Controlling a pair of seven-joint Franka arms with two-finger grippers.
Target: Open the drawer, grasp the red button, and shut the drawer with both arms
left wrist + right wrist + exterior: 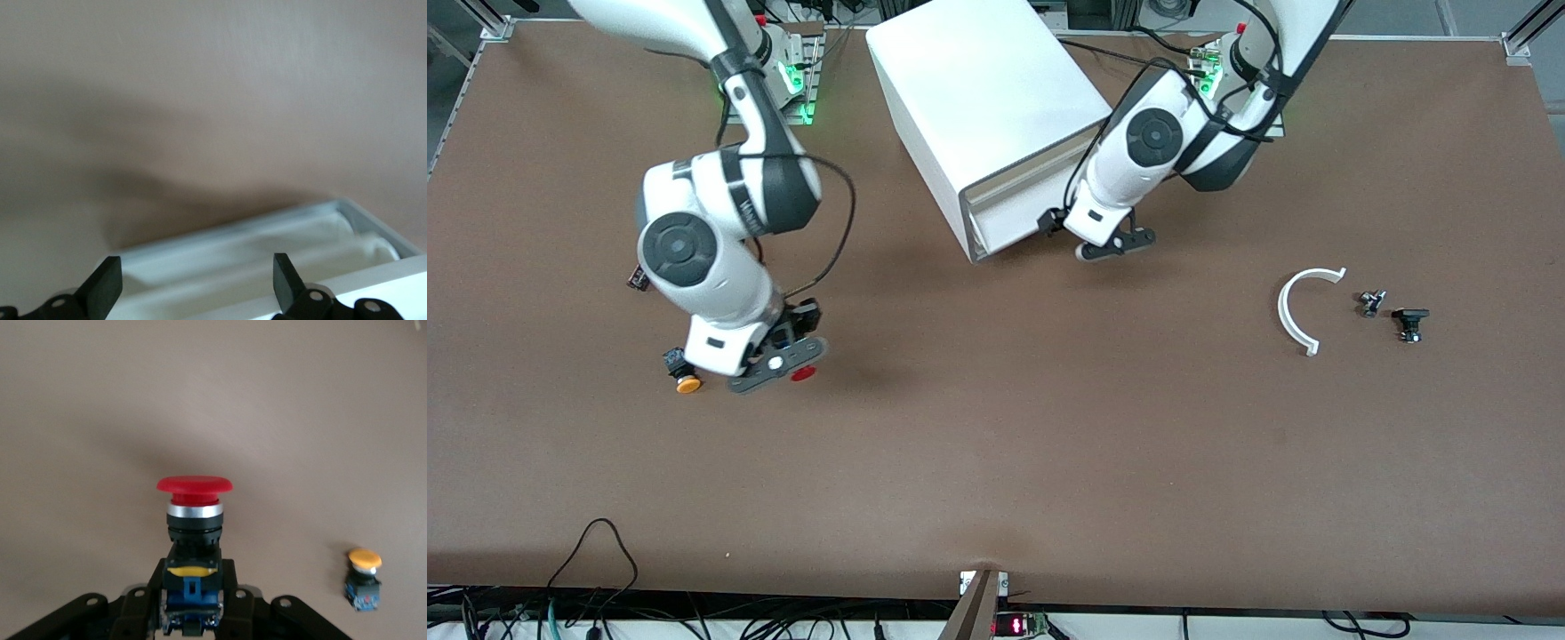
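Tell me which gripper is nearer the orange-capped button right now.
Right. The right gripper, shut on the red button, is just beside the orange-capped button. The left gripper is open at the cabinet front, well away.

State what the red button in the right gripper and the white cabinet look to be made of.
The red button, held in the right gripper, looks plastic: a matte red cap, a shiny silvery ring that may be metal, a black collar, and a blue and yellow block beneath. The cabinet looks like smooth white plastic, evenly matte, with a grey-edged front; the left gripper is at that front.
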